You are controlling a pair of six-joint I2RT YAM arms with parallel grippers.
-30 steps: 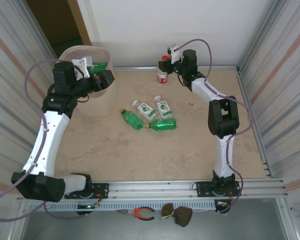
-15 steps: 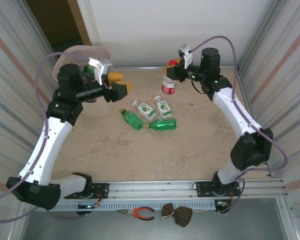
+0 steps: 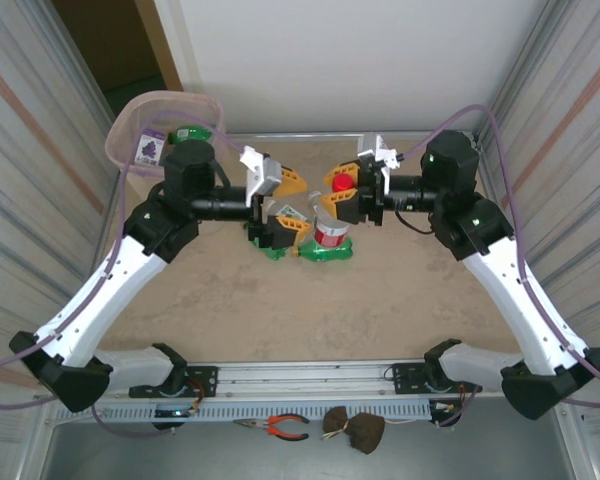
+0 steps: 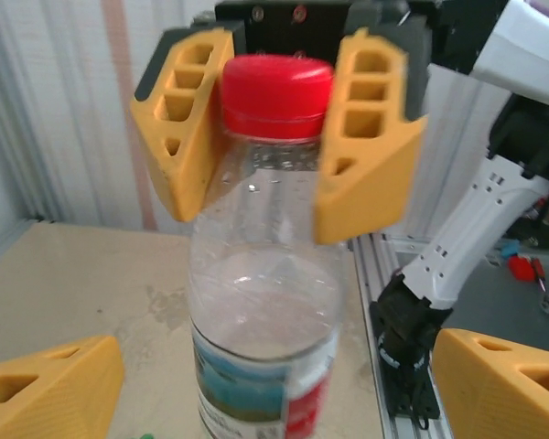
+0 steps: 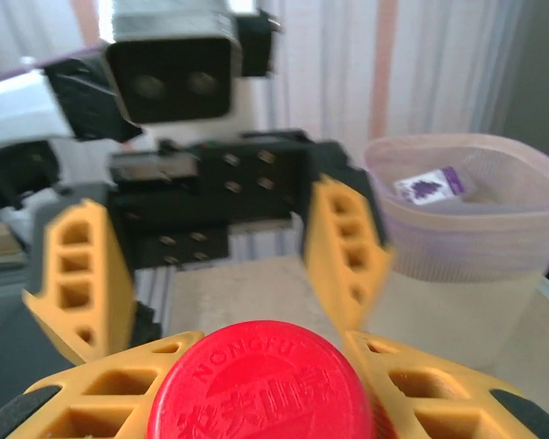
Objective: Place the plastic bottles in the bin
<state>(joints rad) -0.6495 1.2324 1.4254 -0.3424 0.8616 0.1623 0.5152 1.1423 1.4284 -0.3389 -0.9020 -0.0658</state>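
A clear plastic bottle (image 3: 330, 235) with a red cap (image 5: 265, 389) and a red and blue label hangs upright above the middle of the table. My right gripper (image 3: 342, 195) is shut on its neck just under the cap (image 4: 276, 87). My left gripper (image 3: 292, 203) faces it, open, one yellow finger (image 4: 50, 389) on each side of the bottle's body (image 4: 265, 320) without touching it. More plastic bottles (image 3: 325, 251) lie on the table below, partly hidden by the grippers. The pinkish bin (image 3: 130, 130) stands at the back left with a green bottle (image 3: 192, 132) inside.
Corrugated walls close in the table left and right. The metal rail (image 3: 310, 375) with both arm bases runs along the near edge. Red-handled pliers (image 3: 280, 427) and a dark lump (image 3: 355, 430) lie in front of it. The bin's rim (image 5: 457, 174) is behind the left gripper.
My right arm carried the red-capped bottle from the back wall to mid-table. My left arm swung away from the bin to meet it, and its jaws opened wider.
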